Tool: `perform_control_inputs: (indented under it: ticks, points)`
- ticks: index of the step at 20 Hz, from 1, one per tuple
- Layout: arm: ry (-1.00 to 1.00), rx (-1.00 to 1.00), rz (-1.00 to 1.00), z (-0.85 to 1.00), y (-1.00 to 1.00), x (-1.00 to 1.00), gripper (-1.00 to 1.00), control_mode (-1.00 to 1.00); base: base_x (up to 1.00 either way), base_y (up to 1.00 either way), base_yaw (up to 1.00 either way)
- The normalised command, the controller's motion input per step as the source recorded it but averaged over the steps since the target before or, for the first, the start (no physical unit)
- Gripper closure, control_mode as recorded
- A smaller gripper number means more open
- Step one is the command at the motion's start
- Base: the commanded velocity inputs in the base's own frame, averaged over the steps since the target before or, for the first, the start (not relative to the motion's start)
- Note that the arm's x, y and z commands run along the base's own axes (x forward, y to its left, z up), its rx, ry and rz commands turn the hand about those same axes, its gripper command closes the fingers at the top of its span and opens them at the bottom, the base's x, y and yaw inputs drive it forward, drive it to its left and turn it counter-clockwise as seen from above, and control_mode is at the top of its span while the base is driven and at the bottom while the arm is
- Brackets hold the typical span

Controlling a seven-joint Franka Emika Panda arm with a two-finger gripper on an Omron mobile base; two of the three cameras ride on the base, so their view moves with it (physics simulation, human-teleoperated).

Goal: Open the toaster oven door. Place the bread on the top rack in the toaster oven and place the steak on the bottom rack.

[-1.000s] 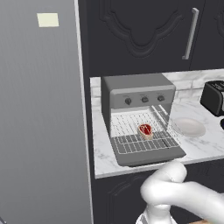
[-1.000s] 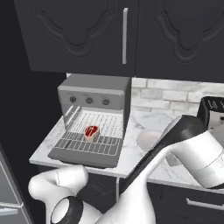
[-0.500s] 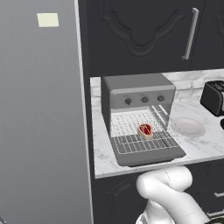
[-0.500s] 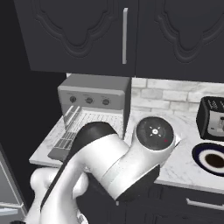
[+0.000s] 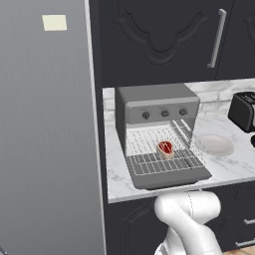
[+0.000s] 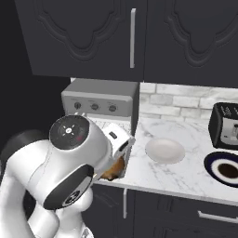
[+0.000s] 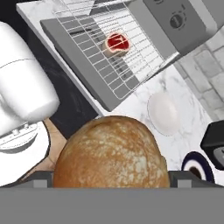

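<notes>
The toaster oven [image 5: 157,107] stands on the counter with its door [image 5: 169,175] folded down flat. A silvery wire bottom rack [image 5: 160,162] sticks out over the door, and the red steak [image 5: 166,148] lies on it. In the hand view the steak [image 7: 117,43] and rack [image 7: 94,33] sit above and ahead of my gripper [image 7: 111,181]. My gripper is shut on the round brown bread [image 7: 111,155], held in front of the counter edge, low and to the right of the door. The bread [image 6: 113,171] peeks out under my hand.
A white bowl [image 5: 214,144] sits right of the oven, a black toaster [image 5: 244,110] beyond it, and a dark plate [image 6: 225,169] near the counter's front. A tall grey fridge [image 5: 47,129] stands left. Dark cabinets hang above.
My arm has swung from the right side of the counter across to the front of the oven, carrying the bread. The steak, rack and door have not moved.
</notes>
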Motion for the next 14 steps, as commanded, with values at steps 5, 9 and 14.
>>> perform_control_inputs:
  ticks: [5,9,14]
  points:
    - [0.14,0.01,0.0,0.51,0.79,0.0,1.0,-1.0,0.0,0.0,0.0]
    - [0.25,0.07,0.04,0.23,0.51,0.21,1.0,-1.0,0.0,0.0,0.0]
    - [0.22,0.18,0.14,0.02,0.17,0.52,1.0,-1.0,0.0,0.0,0.0]
